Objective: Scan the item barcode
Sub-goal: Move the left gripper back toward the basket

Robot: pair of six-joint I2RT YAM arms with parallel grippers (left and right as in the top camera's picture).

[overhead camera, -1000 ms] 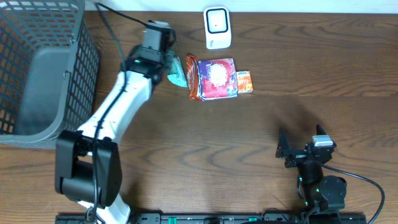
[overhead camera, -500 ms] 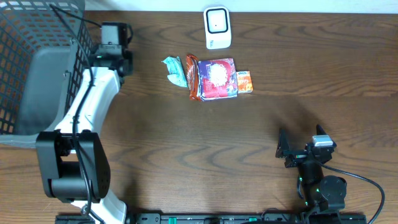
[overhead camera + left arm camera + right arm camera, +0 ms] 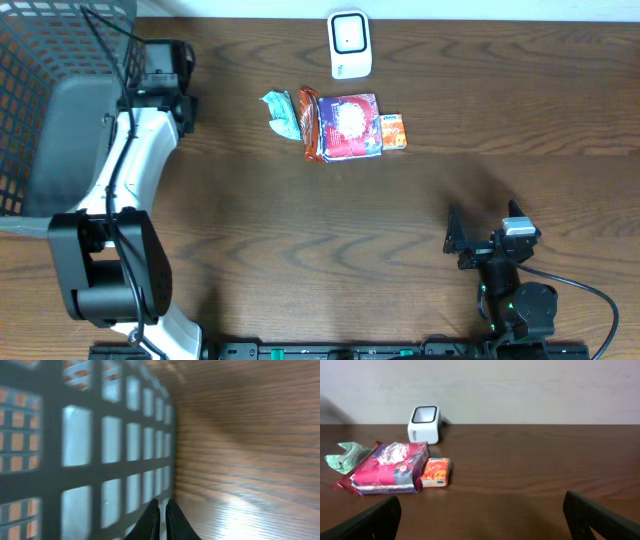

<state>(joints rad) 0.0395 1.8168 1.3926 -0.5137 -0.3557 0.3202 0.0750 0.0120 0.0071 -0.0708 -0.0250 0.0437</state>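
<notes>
No scan done, I'd say: my left fingers (image 3: 160,513) are pinched shut on nothing beside the basket (image 3: 40,70), my right fingers (image 3: 486,243) are spread wide and empty, and the red snack pack (image 3: 345,125) lies on the desk (image 3: 400,215) near the scanner (image 3: 349,44).

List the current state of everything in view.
left claw: shut, nothing held, beside basket wall
right claw: open, nothing held
scanner: standing, window uncovered
purple pack: lying flat, untouched
orange packet: lying beside purple pack
teal wrapper: crumpled, on table
</notes>
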